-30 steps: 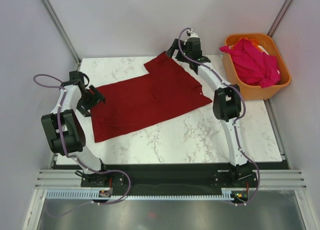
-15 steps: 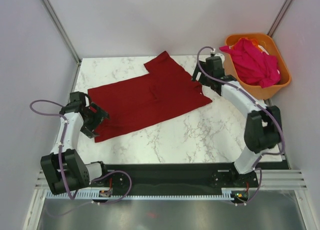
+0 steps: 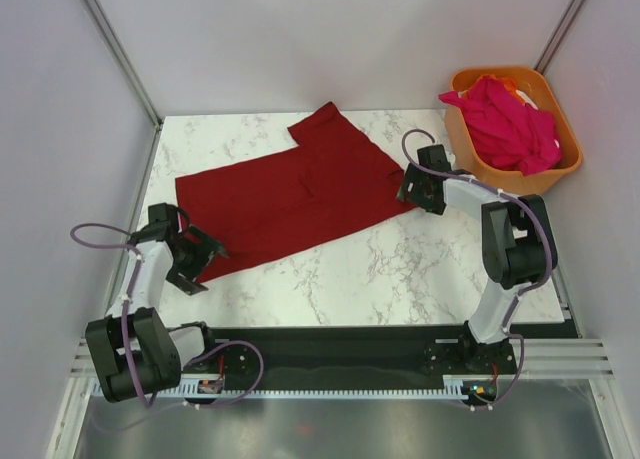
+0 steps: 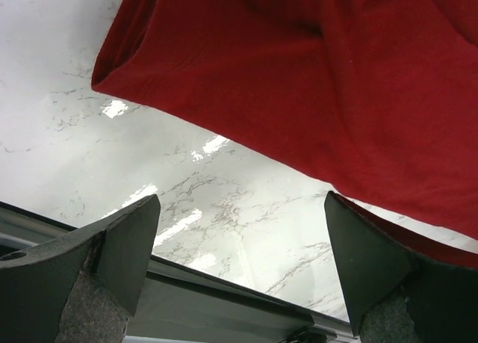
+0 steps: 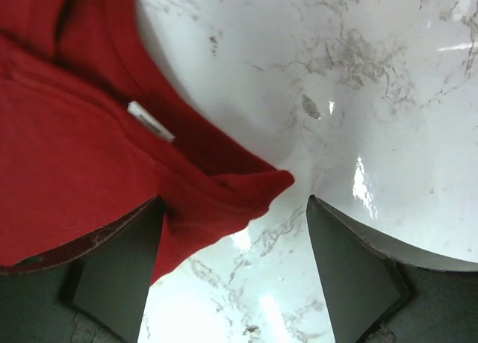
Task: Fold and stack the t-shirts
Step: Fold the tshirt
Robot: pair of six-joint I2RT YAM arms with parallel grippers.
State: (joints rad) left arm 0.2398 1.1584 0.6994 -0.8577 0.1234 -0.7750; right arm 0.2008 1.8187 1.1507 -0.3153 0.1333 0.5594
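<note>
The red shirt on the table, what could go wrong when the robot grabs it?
1. The dark crimson red cloth t-shirt lies partly folded, so the open right gripper at its corner might pinch only one layer.
2. The open left gripper sits over bare white marble table beside the hem, so it could close on nothing.
3. Uneven pulling could bunch the cloth.

- The table is white marble with grey veining.
- The t-shirt spread at the table's centre is dark crimson red, with a small white neck label.
- At two o'clock, the tub is orange; the t-shirt in it is bright magenta pink.
</note>
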